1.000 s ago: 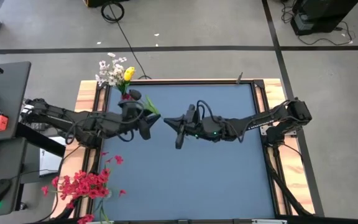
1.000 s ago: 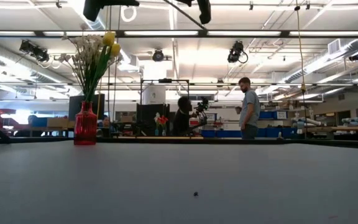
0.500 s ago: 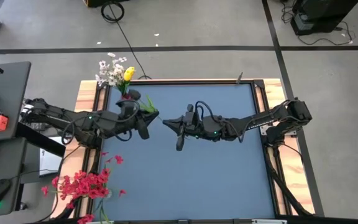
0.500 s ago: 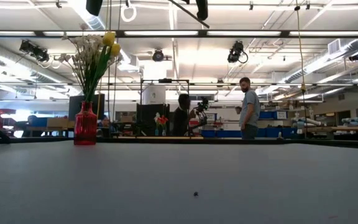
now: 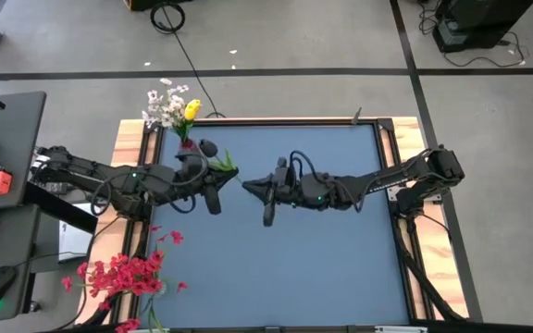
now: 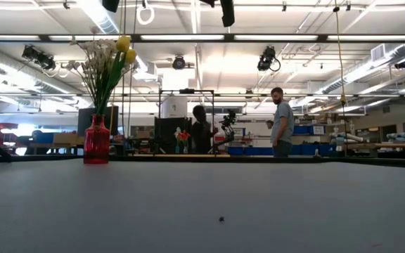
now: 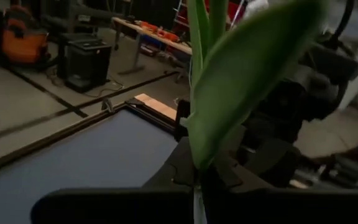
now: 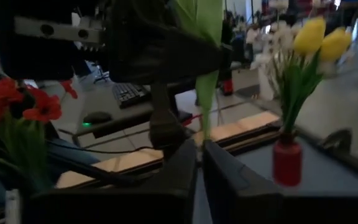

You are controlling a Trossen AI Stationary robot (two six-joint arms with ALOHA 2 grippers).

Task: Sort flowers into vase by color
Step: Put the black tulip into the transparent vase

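Note:
A flower with broad green leaves (image 5: 221, 163) and a dark bud (image 5: 207, 146) stands upright in the air between my two grippers, left of the table's middle. My left gripper (image 5: 213, 191) and my right gripper (image 5: 246, 185) face each other, and both look shut on its stem. The leaf fills the left wrist view (image 7: 241, 81) and rises in the right wrist view (image 8: 207, 93). The red vase (image 5: 186, 143) stands at the far left corner with white blossoms and yellow tulips (image 6: 111, 63) in it. My left gripper holds the flower's thin stem (image 7: 196, 202) just below the leaf's base, coming level from the table's left. Its fingers are blurred, so the kind of hold cannot be told. The flower stands upright, clear of the table. My right gripper pinches the stem (image 8: 202, 138) between its two fingers (image 8: 179, 174), coming level from the table's right. The leaf rises straight up from the fingertips. The flower is lifted clear of the table.
A bunch of red flowers (image 5: 128, 275) lies over the table's near left edge and also shows in the right wrist view (image 8: 17, 102). The vase (image 6: 96, 140) stands close behind my left gripper. People stand in the room beyond the table (image 6: 281, 123).
My left gripper has barely moved, and the gap between the two grippers is about the same. The flower's bud and leaves have shifted slightly toward the near side. My right gripper has stayed nearly still.

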